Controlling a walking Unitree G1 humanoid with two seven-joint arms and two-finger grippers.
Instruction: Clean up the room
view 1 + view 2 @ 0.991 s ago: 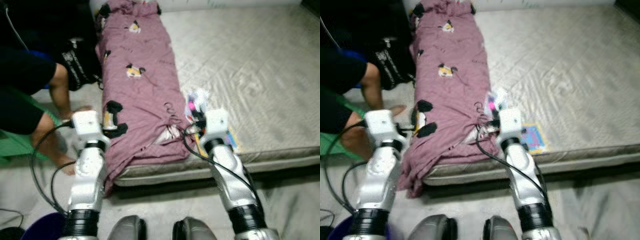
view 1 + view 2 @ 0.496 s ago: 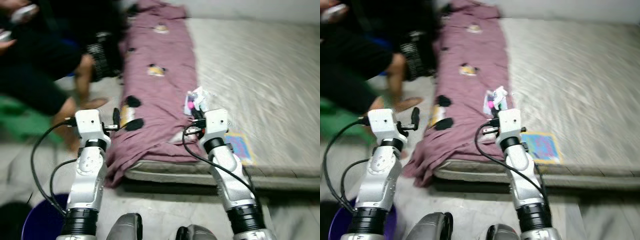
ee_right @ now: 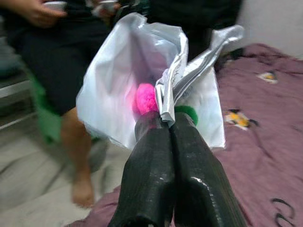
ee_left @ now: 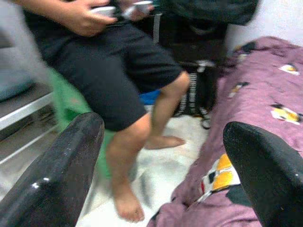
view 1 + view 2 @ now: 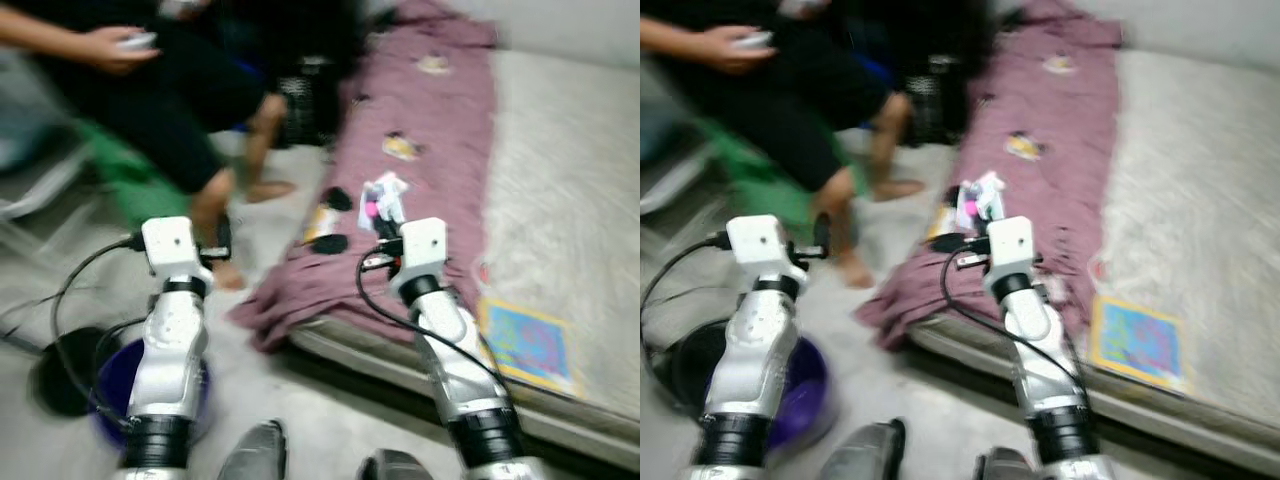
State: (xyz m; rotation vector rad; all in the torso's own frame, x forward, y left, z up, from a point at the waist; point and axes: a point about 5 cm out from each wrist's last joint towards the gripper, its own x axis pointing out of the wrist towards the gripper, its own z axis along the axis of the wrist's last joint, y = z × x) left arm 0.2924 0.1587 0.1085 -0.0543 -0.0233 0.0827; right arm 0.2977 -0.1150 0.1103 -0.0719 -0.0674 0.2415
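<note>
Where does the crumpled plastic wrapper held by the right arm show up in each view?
Left eye view: the plastic wrapper sits just above the right gripper, over the purple blanket.
Right eye view: near centre, above the same wrist.
Left wrist view: not in it; the left gripper faces a seated person's legs.
Right wrist view: centre, pinched between the fingers.
Shared landmark: the purple blanket.

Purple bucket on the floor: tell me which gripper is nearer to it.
Left. The left gripper hangs open above the floor, beyond the purple bucket beside that arm. The right gripper, shut on a plastic wrapper, is over the blanket on the mattress.
</note>
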